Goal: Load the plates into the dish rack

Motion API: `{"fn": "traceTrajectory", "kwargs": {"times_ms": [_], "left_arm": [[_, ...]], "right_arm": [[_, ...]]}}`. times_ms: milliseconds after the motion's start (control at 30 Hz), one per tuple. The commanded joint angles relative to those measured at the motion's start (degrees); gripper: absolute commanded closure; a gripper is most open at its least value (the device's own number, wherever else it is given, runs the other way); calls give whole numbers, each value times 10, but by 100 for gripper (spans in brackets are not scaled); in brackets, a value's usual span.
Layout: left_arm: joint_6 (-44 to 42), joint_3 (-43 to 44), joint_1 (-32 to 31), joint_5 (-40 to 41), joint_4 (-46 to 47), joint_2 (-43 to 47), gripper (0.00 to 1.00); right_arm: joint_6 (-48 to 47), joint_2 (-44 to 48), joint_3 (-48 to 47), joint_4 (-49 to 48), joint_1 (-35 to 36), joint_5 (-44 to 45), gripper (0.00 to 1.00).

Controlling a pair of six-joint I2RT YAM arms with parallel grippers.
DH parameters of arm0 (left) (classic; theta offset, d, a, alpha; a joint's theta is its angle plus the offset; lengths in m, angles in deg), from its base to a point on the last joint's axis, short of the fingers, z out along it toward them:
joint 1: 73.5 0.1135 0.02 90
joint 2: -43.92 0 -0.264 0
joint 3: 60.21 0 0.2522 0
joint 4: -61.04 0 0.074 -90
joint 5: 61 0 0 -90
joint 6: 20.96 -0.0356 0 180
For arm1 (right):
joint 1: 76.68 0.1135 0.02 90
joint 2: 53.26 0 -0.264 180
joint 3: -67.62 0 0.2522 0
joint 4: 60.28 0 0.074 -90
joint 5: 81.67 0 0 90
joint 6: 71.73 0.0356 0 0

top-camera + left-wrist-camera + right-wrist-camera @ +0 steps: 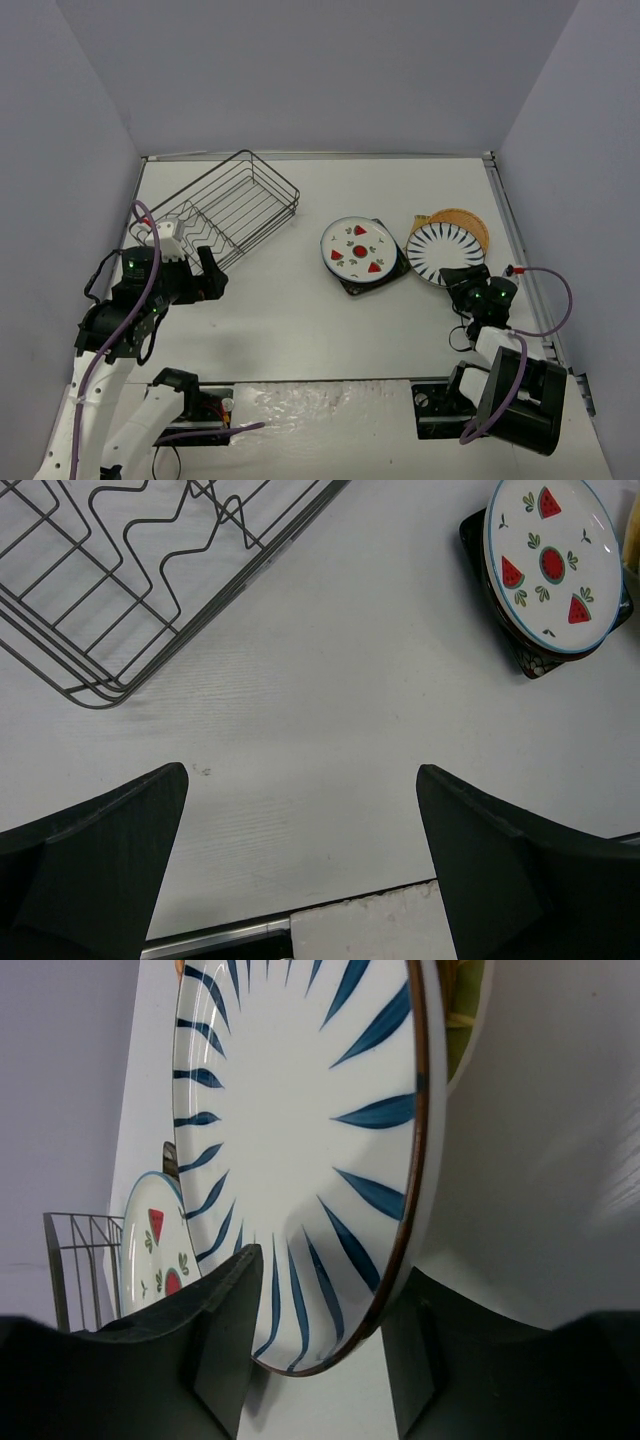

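The right gripper (330,1263) is being held at the near rim of the striped plate (300,1110), the rim being straddled by its fingers; whether it is being pinched cannot be told. The left gripper (300,780) is being held wide open above the table (330,710). Farther out, the fruit plate (357,248) is being carried by the dark square plate (530,662), with the dish rack (240,205) at far left.

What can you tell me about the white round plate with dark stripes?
Round glossy white plate, ceramic-looking, with dark blue radial stripes and a thin brown edge. It lies at the table's right, overlapping the orange-tan round plate behind it. The right gripper's fingers straddle its near rim; whether they pinch it is unclear.
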Motion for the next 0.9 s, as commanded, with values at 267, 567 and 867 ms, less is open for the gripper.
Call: {"fn": "traceTrajectory", "kwargs": {"times_ms": [267,567,867], "left_arm": [[14,19,-3,-23,27,-20,3],[24,9,-3,-37,33,-24,3],[34,34,-5,-43,41,-35,3]], "right_arm": [[14,12,13,-98,-5,-3,79],[44,24,4,-151,-5,-46,100],[123,27,-35,-244,-5,-78,100]]}}
